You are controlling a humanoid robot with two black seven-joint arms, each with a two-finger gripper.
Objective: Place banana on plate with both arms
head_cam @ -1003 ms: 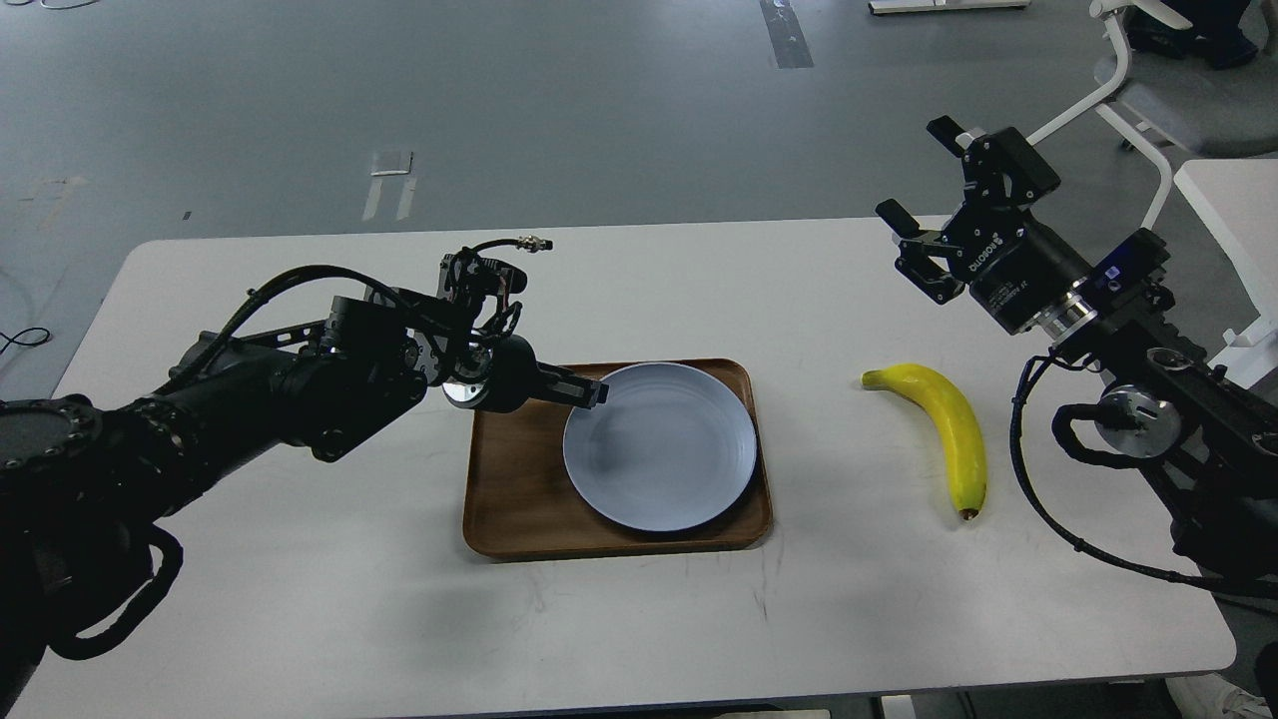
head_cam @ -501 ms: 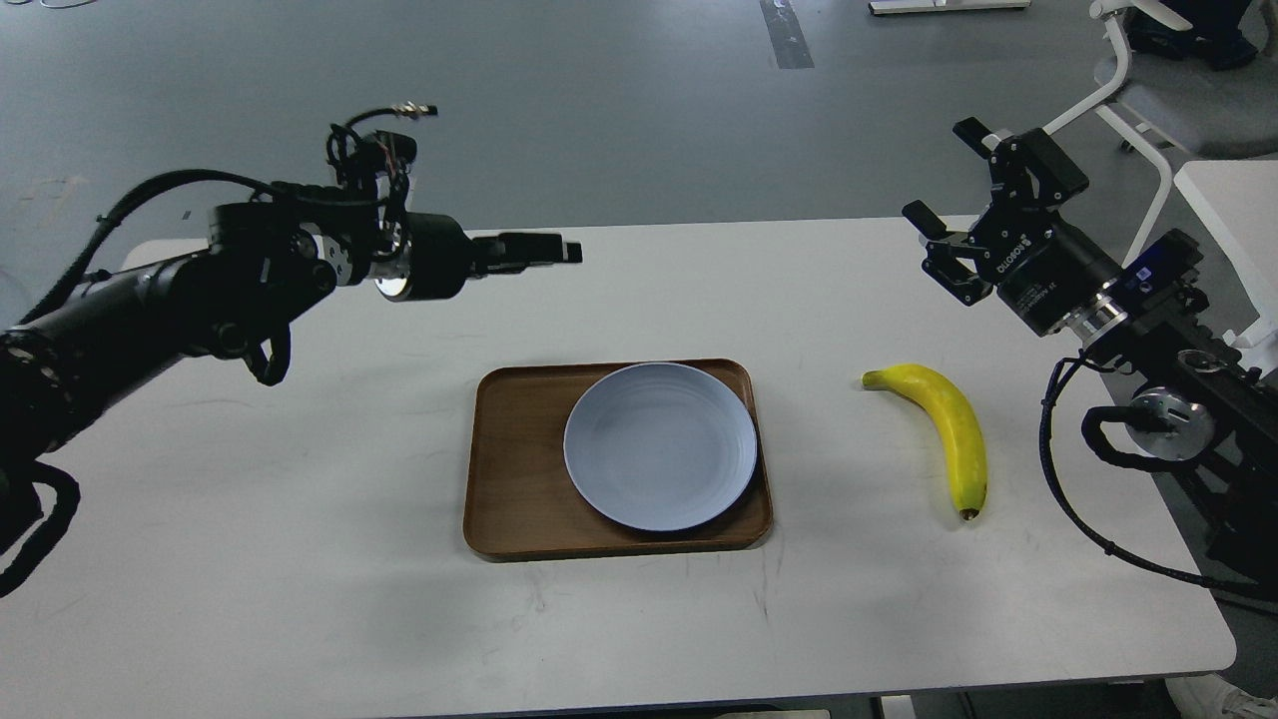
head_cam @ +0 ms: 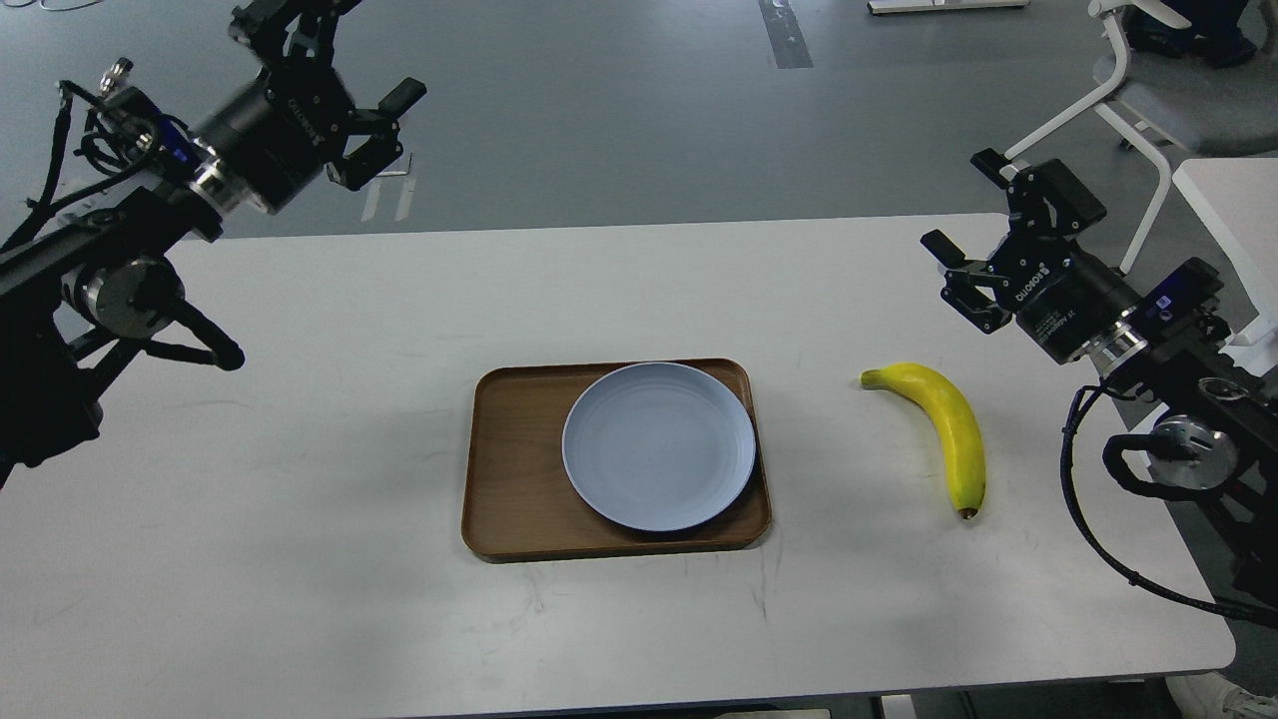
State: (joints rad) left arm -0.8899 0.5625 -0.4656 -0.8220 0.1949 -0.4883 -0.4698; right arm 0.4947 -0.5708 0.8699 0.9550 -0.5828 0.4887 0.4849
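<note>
The yellow banana (head_cam: 954, 429) lies on the white table (head_cam: 300, 479), right of the tray. The pale blue-grey plate (head_cam: 659, 444) is empty and sits in the right part of the brown wooden tray (head_cam: 509, 469). My left gripper (head_cam: 354, 45) is open and empty, raised high at the far left, well away from the plate. My right gripper (head_cam: 958, 200) is open and empty, held above the table's far right, behind and above the banana's stem end.
A white chair (head_cam: 1148, 90) and another white table's corner (head_cam: 1228, 210) stand beyond the table's right end. Grey floor lies behind the table.
My left arm has lifted from the plate's left rim and swung up and to the far left, its gripper now open. My right gripper has drifted slightly right and down.
</note>
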